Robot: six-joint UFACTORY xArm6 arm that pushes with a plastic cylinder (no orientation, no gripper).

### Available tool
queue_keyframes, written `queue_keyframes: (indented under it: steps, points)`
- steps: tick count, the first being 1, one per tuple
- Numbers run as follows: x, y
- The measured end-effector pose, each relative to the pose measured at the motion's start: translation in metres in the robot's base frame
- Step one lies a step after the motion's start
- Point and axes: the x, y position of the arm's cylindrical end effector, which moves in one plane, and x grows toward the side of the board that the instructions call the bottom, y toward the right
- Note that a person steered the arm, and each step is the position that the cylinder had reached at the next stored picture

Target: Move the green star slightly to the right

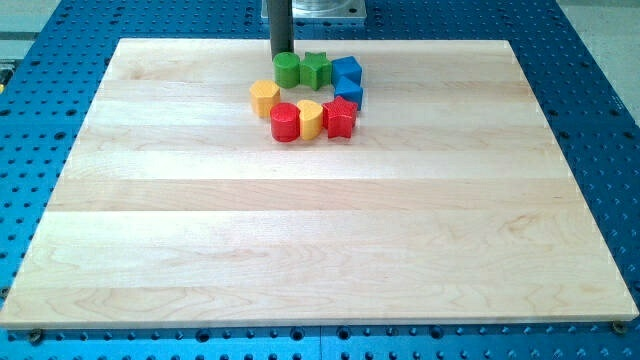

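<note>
The green star-shaped block (316, 69), wedged between the green cylinder block (288, 69) and blue cube block (346, 71) on the pale wooden desk (320, 230), is best nudged rightward gently once the jawless tip (282, 55) is repositioned.

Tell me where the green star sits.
The green star sits near the view's top centre, between the green cylinder and a blue block.

two green blocks (288, 69), two blue (346, 71), two yellow (264, 97), two red (285, 122).
</note>
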Motion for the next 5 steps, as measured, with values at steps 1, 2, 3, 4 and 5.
queue_keyframes:
  steps: [1, 2, 3, 4, 5]
  points:
    - [0.000, 0.000]
    - [0.015, 0.001]
    - [0.018, 0.002]
    - [0.007, 0.055]
    - [0.022, 0.075]
